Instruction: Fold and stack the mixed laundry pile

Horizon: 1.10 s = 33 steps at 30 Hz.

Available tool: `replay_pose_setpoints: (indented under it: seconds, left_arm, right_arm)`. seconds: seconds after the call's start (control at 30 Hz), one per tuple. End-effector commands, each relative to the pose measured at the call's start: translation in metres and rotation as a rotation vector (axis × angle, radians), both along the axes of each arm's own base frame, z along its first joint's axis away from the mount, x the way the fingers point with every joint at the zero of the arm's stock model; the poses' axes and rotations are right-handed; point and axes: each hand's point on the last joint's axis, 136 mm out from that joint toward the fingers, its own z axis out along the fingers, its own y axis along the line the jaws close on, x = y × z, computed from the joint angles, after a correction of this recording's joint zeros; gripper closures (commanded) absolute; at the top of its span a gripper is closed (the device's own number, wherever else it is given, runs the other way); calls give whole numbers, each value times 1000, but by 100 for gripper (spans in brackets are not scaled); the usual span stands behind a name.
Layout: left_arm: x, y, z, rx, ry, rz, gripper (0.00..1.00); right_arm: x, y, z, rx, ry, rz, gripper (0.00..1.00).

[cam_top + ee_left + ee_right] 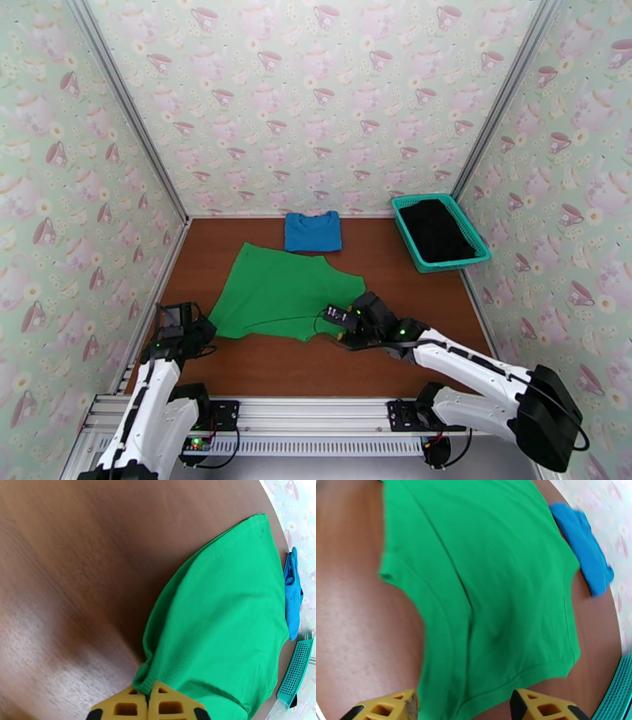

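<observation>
**Left jaws pinch the green shirt's corner; right jaws stand wide at its hem**

The left jaws are pressed shut. Their yellow fingers [173, 705] meet on a bunched corner of the green shirt [276, 292], and the cloth rises in folds towards the tips. The right jaws stand wide apart and hold nothing. In the right wrist view, a yellow finger [391, 709] sits on either side of the shirt's near hem.

The green shirt lies spread across the middle of the brown counter [395, 292]. Its near-left corner is at the left arm and its near-right edge is at the right arm. A folded blue shirt [313, 232] lies just beside its far edge, close to the back wall. The black garment [434, 229] lies inside the teal basket [404, 230] at the far right of the counter, well apart from the green shirt.
</observation>
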Motion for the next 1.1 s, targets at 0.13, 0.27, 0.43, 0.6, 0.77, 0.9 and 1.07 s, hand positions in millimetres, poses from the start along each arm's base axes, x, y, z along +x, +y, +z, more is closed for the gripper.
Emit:
replay_pose_setpoints:
  seconds: [0.13, 0.27, 0.43, 0.6, 0.77, 0.9, 1.07]
  left_arm:
    - [4, 4, -2, 11, -6, 16, 100]
    - [3, 3, -1, 5, -6, 11, 100]
    - [3, 2, -3, 3, -5, 6, 100]
    - [2, 2, -5, 5, -4, 5, 100]
    - [3, 2, -6, 1, -8, 2, 100]
    - [3, 1, -9, 1, -2, 1, 100]
    - [2, 0, -8, -3, -4, -2, 100]
  right_arm:
    - [-22, 74, -9, 1, 38, 293, 43]
    - [-29, 106, -39, -53, 70, 390, 43]
    - [-26, 128, -57, -67, 90, 405, 44]
    - [-23, 130, -71, -101, 114, 392, 50]
    - [-21, 126, -87, -136, 141, 345, 53]
    - [-20, 124, -95, -154, 153, 322, 70]
    - [-35, 119, -94, -179, 172, 341, 93]
